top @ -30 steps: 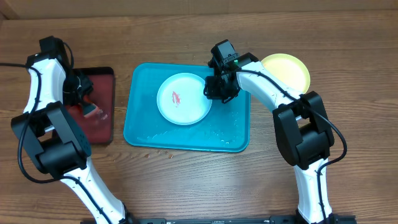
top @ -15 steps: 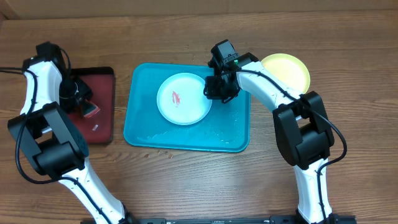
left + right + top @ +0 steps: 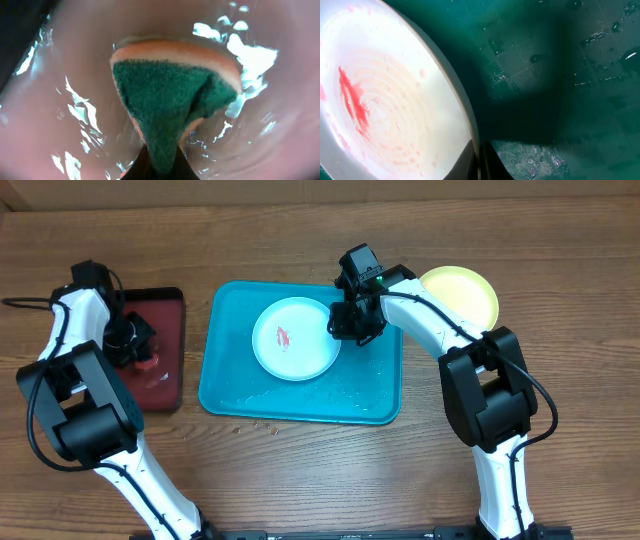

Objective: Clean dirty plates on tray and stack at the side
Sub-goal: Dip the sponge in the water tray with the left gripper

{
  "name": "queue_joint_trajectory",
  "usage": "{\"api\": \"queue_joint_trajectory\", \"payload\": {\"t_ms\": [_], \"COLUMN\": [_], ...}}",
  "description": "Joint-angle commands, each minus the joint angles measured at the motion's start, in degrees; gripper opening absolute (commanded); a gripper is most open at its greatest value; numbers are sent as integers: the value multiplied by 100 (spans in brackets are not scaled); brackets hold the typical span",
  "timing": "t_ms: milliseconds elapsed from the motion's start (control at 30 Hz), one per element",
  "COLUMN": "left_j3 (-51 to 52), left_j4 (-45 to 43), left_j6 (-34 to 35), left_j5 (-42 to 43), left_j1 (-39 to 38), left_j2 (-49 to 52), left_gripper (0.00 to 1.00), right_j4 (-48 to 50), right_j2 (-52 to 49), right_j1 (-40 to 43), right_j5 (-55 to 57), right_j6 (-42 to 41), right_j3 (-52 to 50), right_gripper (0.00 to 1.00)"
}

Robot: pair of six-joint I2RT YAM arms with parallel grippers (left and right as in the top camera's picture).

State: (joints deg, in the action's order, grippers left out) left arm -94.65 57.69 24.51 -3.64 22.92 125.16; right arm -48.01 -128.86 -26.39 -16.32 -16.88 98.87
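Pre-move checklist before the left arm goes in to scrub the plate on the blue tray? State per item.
1. Sponge in left gripper: ok, pinched in shut jaws over the dark-red tray.
2. Right gripper on white plate: ok, shut on its right rim.
3. Plate inside blue tray: ok.
4. Plate flat or tipped: cannot tell.
5. Red smear reachable: ok, face up and uncovered.
6. Stack spot: ok, yellow plate lies on the table right of the tray.
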Motion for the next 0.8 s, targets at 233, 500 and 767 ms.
{"api": "queue_joint_trajectory", "payload": {"t_ms": [233, 500, 767], "left_j3": [-588, 267, 518], "left_j4": [461, -15, -74], "left_j6": [35, 35, 31], "left_j5": [-98, -103, -234], "left_j1": [31, 31, 33], "left_j2": [74, 85, 85], "left_gripper": [99, 100, 72], "right_j4": [35, 33, 39], "right_j2": [79, 79, 79], "right_j1": [-24, -24, -24], "right_j5": [-92, -92, -90], "right_j6": [-33, -31, -31], "right_j3": [-31, -31, -31], "right_gripper": [4, 4, 4]}}
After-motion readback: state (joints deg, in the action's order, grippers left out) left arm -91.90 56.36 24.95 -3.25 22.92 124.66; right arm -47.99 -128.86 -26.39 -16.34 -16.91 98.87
